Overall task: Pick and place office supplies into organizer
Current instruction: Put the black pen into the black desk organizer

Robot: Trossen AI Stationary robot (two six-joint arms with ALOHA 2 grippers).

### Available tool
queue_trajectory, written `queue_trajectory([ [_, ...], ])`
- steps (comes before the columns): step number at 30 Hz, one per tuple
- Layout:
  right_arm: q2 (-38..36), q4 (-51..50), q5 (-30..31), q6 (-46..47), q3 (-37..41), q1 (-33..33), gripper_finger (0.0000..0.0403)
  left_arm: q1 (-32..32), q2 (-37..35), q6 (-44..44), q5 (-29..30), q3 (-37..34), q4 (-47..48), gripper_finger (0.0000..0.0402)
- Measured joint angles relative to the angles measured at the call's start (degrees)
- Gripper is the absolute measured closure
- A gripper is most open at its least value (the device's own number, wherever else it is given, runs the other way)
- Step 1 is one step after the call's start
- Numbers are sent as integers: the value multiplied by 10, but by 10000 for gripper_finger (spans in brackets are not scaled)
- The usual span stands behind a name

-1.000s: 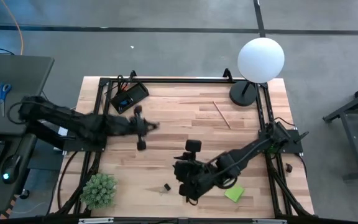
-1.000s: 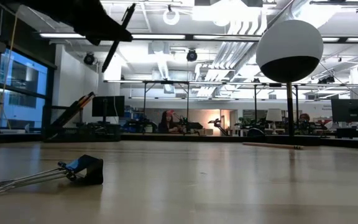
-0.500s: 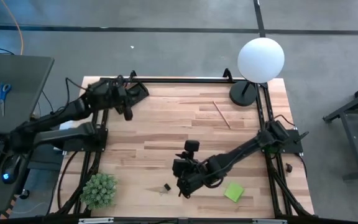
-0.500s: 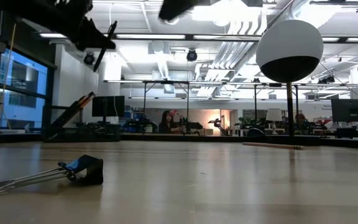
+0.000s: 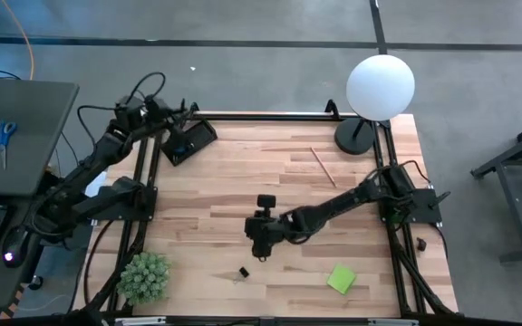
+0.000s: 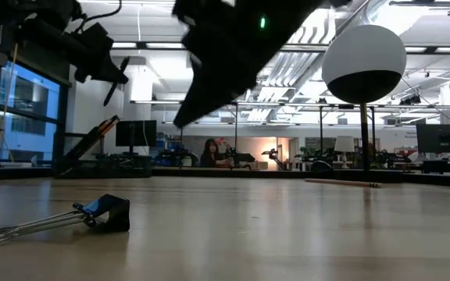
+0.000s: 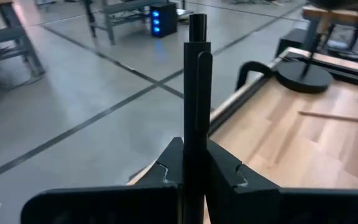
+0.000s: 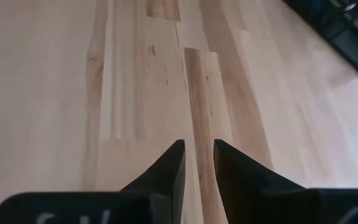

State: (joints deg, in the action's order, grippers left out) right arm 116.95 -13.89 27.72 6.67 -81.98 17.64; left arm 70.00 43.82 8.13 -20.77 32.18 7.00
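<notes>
Left gripper (image 7: 194, 180) is clamped on a black pen (image 7: 196, 93), held upright between its fingers, at the table's far-left corner just beside the black organizer (image 5: 188, 141). Right gripper (image 8: 196, 163) hangs over bare wood mid-table, fingers a narrow gap apart, holding nothing. A binder clip (image 6: 104, 212) lies near the front edge; a green sticky pad (image 5: 341, 279) sits front-right; a pencil (image 5: 323, 167) rests near the lamp base (image 5: 355, 138). Pen looks light, stiff & smooth, so prob. prone to pivoting; a mid-barrel grip suits it. The clip's wire arms look springy, so best taken by the body.
</notes>
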Motion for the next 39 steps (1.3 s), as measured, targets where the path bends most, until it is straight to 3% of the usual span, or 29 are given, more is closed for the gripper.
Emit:
queue_trajectory([
  [6, 0, 187, -68, -39, 92, -47, 333, -10, 4, 5, 16, 0, 5, 393],
  [12, 0, 340, -166, -40, 177, -69, 345, -52, 3, 4, 93, 0, 33, 393],
  [18, 0, 508, -175, -39, 264, -55, 370, -104, -7, -37, 188, 0, 35, 393],
  [23, 0, 653, -192, -55, 316, -51, 391, -120, -4, -44, 226, 0, 38, 393],
  [28, 0, 687, -198, -56, 326, -51, 401, -132, -1, -71, 256, 0, 29, 393],
  [34, 0, 686, -223, -81, 327, -56, 397, -145, 4, -40, 278, 0, 49, 393],
  [39, 0, 691, -241, -96, 327, -76, 402, -145, 0, -13, 251, 0, 63, 393],
])
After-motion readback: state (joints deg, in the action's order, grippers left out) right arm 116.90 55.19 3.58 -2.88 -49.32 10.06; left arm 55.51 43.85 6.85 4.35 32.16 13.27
